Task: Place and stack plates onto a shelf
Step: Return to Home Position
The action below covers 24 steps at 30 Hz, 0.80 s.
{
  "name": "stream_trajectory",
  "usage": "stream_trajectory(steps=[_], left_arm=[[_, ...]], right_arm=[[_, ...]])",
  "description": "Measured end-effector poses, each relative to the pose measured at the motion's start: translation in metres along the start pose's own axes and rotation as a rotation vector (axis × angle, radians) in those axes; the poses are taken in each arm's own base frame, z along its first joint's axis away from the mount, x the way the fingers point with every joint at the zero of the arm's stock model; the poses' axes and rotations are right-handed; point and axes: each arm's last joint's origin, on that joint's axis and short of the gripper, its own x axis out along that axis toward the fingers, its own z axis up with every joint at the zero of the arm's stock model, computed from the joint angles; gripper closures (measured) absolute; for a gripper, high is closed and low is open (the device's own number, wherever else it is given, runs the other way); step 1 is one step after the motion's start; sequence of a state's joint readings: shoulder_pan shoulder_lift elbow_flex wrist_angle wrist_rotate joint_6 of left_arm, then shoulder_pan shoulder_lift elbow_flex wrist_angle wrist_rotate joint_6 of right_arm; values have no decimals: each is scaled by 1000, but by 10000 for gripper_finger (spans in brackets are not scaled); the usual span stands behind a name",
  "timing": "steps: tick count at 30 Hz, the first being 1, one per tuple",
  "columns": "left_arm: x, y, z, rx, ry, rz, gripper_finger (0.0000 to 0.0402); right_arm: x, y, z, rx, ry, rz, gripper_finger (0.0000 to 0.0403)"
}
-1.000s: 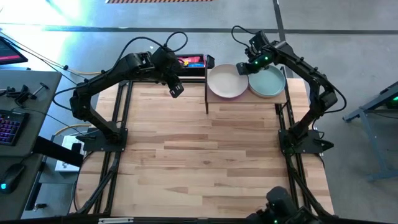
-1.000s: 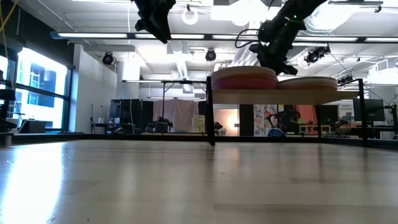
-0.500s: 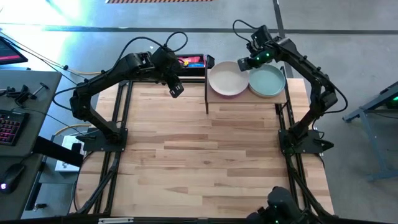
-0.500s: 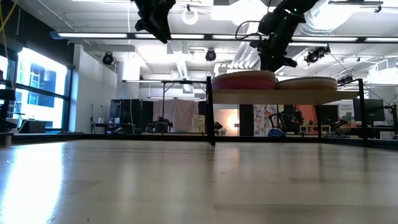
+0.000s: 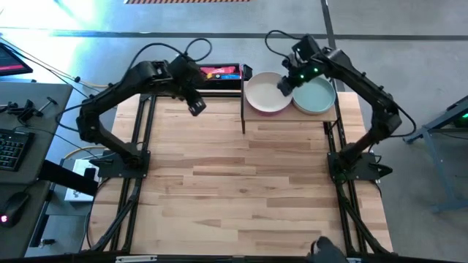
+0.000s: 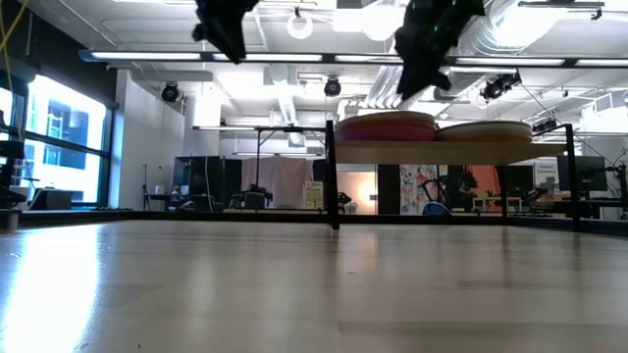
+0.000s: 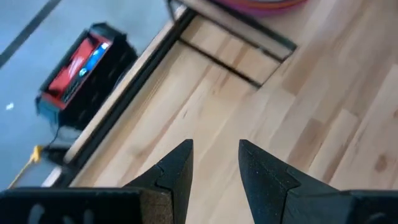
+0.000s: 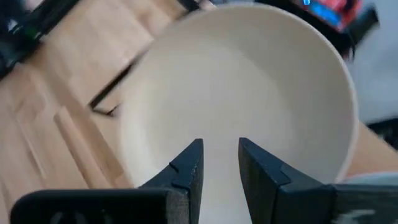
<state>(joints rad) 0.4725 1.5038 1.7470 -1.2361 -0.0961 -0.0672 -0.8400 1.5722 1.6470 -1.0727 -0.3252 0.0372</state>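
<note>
The light-wood shelf point(image 5: 289, 120) point(image 6: 432, 152) stands at the table's far right on black posts. It bears two stacks of plates. The left stack is topped by a cream-white plate point(image 5: 265, 95) point(image 8: 249, 87), with a pink one point(image 6: 385, 130) under it. The right stack is topped by a pale teal plate point(image 5: 316, 97). My right gripper point(image 5: 287, 85) point(image 8: 221, 155) hangs open above the cream plate's right part, clear of it. My left gripper point(image 5: 196, 106) point(image 7: 216, 155) is open and holds nothing, high over the table's far left, left of the shelf.
A red-and-black box point(image 5: 219, 73) point(image 7: 84, 65) sits beyond the table's far edge, left of the shelf. The slatted wooden tabletop point(image 5: 234, 175) spreads bare in front of the shelf. Black frame rails run along both sides of the table.
My right gripper has risen off the left stack, drawn a little toward the near edge over the cream plate, and rolled at the wrist. The cream plate has settled flat on the stack. My left gripper has drifted a little toward the table's left edge.
</note>
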Motion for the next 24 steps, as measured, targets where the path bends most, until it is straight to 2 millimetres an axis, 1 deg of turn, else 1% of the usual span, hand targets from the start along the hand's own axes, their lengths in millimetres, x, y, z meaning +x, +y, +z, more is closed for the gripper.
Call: stream_trajectory(steps=[2,5,8,12,14,19,22,24], left_arm=[[-8,2,-5,-31,-11,37,286],[-20,7,-14,-75,-95,115,286],[-25,9,-29,-103,-156,130,286],[-27,8,-52,-135,-267,107,287],[-26,8,-64,-147,-323,95,287],[-17,4,-96,-145,-437,55,287],[-8,2,-116,-117,-482,32,287],[-2,1,-129,-97,-518,15,287]], right_arm=[[-10,13,-3,-79,-28,-9,325],[-22,29,-15,-141,-103,-12,325],[-26,40,-38,-159,-183,26,325],[-29,49,-77,-132,-274,88,325],[-30,52,-95,-133,-319,118,325],[-32,58,-130,-186,-413,192,325],[-24,56,-154,-207,-402,215,325],[-13,51,-172,-211,-395,211,325]])
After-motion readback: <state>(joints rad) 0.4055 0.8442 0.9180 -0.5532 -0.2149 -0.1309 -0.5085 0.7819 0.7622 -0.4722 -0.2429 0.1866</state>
